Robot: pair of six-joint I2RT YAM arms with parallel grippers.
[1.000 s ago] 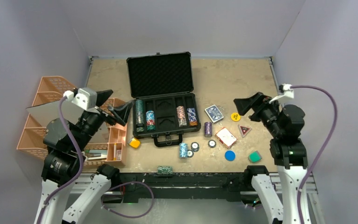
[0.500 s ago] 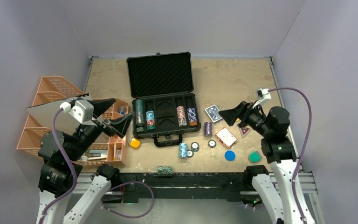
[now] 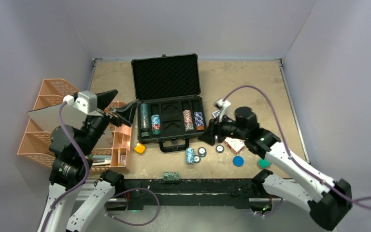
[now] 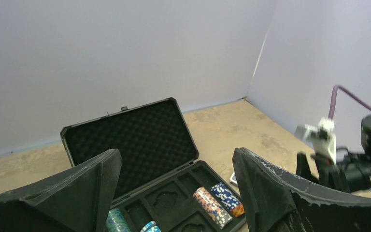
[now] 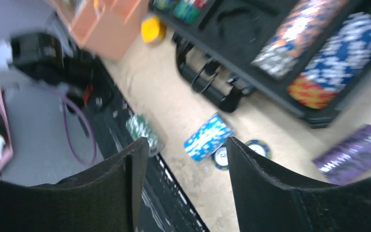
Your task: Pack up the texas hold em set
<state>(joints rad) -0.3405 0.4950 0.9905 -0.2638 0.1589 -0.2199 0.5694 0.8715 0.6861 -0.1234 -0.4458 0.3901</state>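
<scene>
Right arm has been swung from the table's right side over to the loose chips. The right gripper [image 5: 186, 145] is now held low just in front of the open case [image 3: 166, 77], fingers spread, nothing between them. The purple stack [image 5: 355, 153] and light-blue stack [image 5: 207, 137] lie on the table close below — a pickup is judged imminent. The left gripper [image 4: 176, 154] is little moved — spread, empty, beside the case's left end. Some tray slots are unfilled.
</scene>
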